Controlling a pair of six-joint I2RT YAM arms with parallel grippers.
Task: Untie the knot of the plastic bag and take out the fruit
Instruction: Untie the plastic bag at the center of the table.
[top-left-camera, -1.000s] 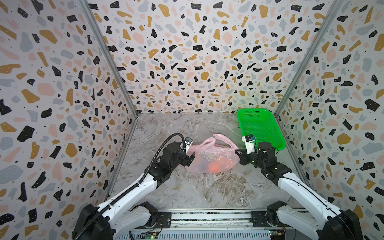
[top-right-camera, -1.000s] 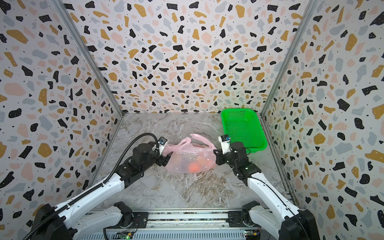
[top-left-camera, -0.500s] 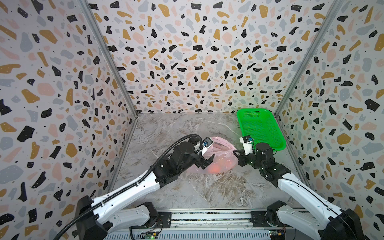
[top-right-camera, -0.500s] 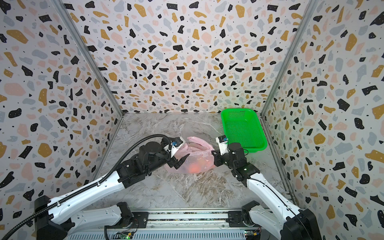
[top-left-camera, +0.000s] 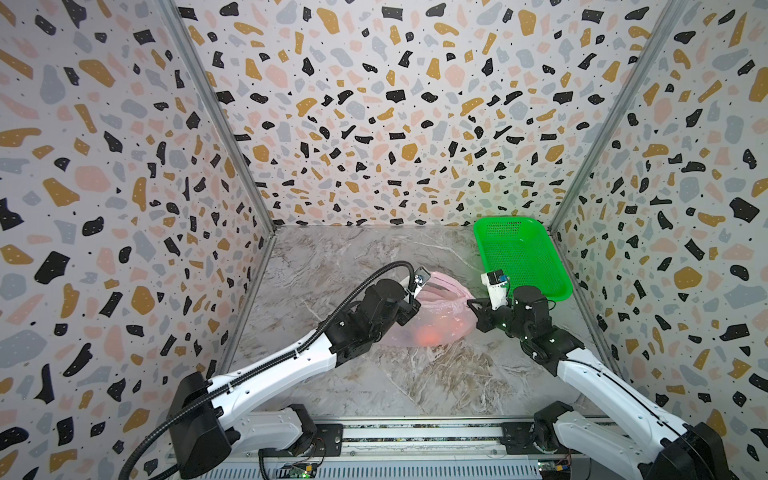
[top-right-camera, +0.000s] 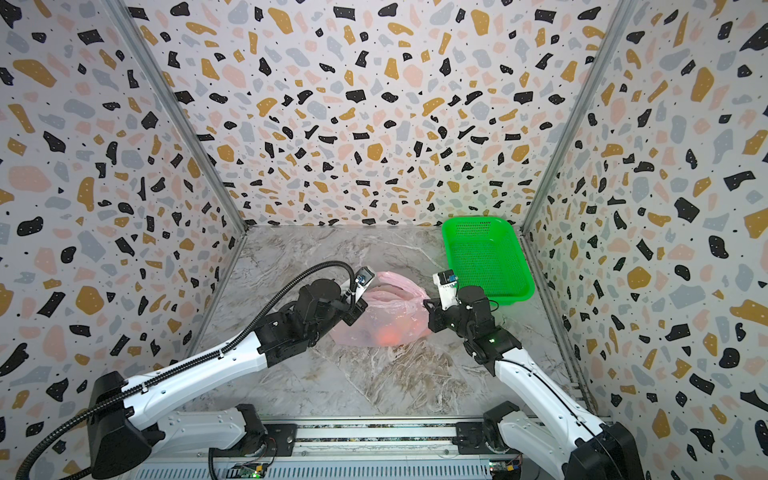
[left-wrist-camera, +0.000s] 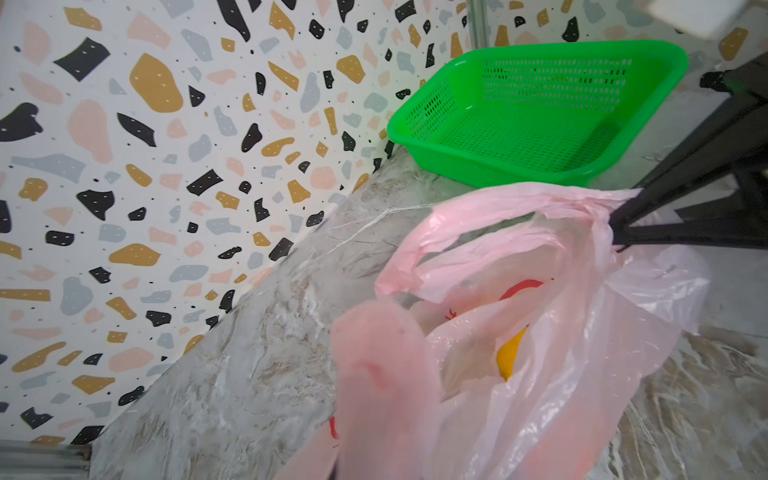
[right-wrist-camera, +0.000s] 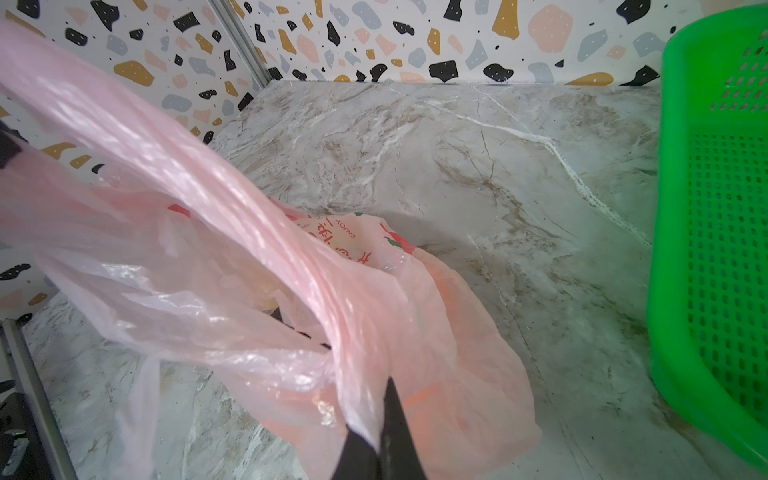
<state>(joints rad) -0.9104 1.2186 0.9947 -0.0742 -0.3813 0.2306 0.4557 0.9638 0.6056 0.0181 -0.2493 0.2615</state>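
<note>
The pink plastic bag (top-left-camera: 446, 318) (top-right-camera: 392, 311) lies mid-table, stretched between my two grippers. The left gripper (top-left-camera: 409, 311) (top-right-camera: 355, 312) is at the bag's left edge, shut on its plastic; in the left wrist view pink film covers its jaws. The right gripper (top-left-camera: 473, 308) (right-wrist-camera: 376, 440) is shut on a pulled-out handle strip (right-wrist-camera: 232, 199) at the bag's right edge. Fruit shows through the film: an orange piece (top-left-camera: 430, 336) (top-right-camera: 388, 334) and a yellow piece (left-wrist-camera: 509, 353). I see no knot in any view.
An empty bright green perforated basket (top-left-camera: 505, 227) (top-right-camera: 473, 226) (left-wrist-camera: 424, 116) (right-wrist-camera: 673, 208) stands at the back right, beside the right wall and just behind my right gripper. Patterned walls close in the marble table (top-left-camera: 353, 266) on three sides.
My left gripper reached right from the bag's left edge onto the bag and went from open to shut on the plastic. The right gripper stayed shut and shifted slightly left.
</note>
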